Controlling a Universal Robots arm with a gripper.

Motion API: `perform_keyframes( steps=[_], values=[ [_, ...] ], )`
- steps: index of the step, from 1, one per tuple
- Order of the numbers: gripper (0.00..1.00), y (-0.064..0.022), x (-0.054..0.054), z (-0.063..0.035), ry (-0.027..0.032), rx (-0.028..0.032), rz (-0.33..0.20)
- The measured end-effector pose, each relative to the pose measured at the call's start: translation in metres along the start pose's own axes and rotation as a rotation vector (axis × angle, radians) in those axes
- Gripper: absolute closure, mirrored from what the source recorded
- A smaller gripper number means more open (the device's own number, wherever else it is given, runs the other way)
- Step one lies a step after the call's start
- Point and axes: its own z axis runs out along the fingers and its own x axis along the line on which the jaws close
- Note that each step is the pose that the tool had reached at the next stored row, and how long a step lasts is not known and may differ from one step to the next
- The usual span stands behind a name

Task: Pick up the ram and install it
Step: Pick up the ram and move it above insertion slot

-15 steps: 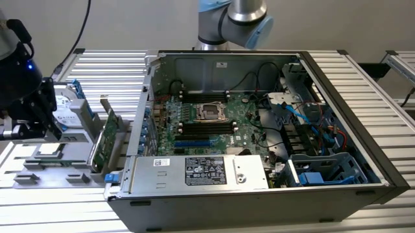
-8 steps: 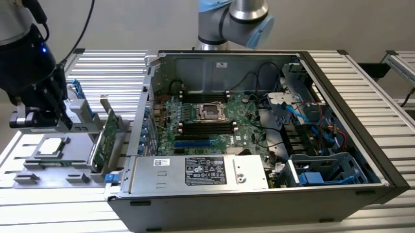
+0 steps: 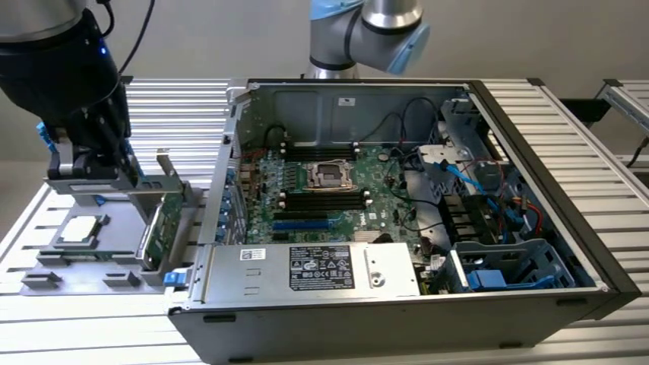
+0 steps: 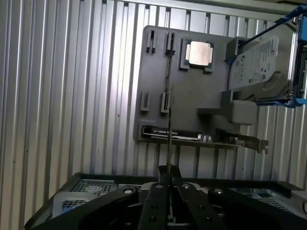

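Exterior view: the black gripper (image 3: 93,176) hung low over a flat grey plastic parts tray (image 3: 76,262). An open dark metal computer case (image 3: 355,331) lay well off the fingers, toward the exterior view's right.

Wrist view: the black fingers (image 4: 154,194) were clamped on the ram (image 4: 168,134), a thin circuit-board stick seen edge-on. It ran straight out from the fingertips over the tray. A square silver processor chip (image 4: 199,52) sat just beside its far end.
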Motion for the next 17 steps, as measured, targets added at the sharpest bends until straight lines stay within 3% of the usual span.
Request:
perform_keyframes(
  steps=[8, 17],
  values=[
    [0.87, -0.0356, 0.001, -0.0136, -0.0155, -0.0015, -0.009],
    [0.87, -0.0759, 0.004, -0.021, -0.0273, -0.0028, -0.018]
  ],
)
